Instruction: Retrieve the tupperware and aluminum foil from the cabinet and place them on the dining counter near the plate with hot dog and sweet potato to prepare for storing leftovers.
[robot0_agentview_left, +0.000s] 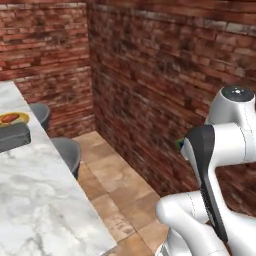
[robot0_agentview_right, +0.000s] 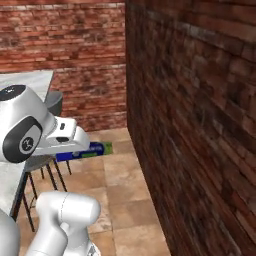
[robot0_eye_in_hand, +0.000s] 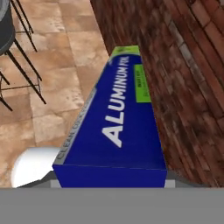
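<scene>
The aluminum foil (robot0_eye_in_hand: 118, 127), a long blue box with white lettering and a green end, is carried in the air above the tiled floor beside the brick wall. In the right base view the aluminum foil (robot0_agentview_right: 85, 151) sticks out from under the white hand, where my gripper (robot0_agentview_right: 72, 149) is shut on it; the box hides the fingers. At the left edge, on the dining counter (robot0_agentview_left: 45, 200), lies the dark grey tupperware (robot0_agentview_left: 12, 137). Just behind it sits the yellow-rimmed plate (robot0_agentview_left: 12, 119) with red-brown food that is too small to tell apart. The cabinet is out of view.
A brick wall (robot0_agentview_left: 150, 75) runs close along the right of the arm. Two dark stools (robot0_agentview_left: 69, 153) stand on the tiled floor between the counter and the wall, their thin legs (robot0_eye_in_hand: 22, 74) near the box's path.
</scene>
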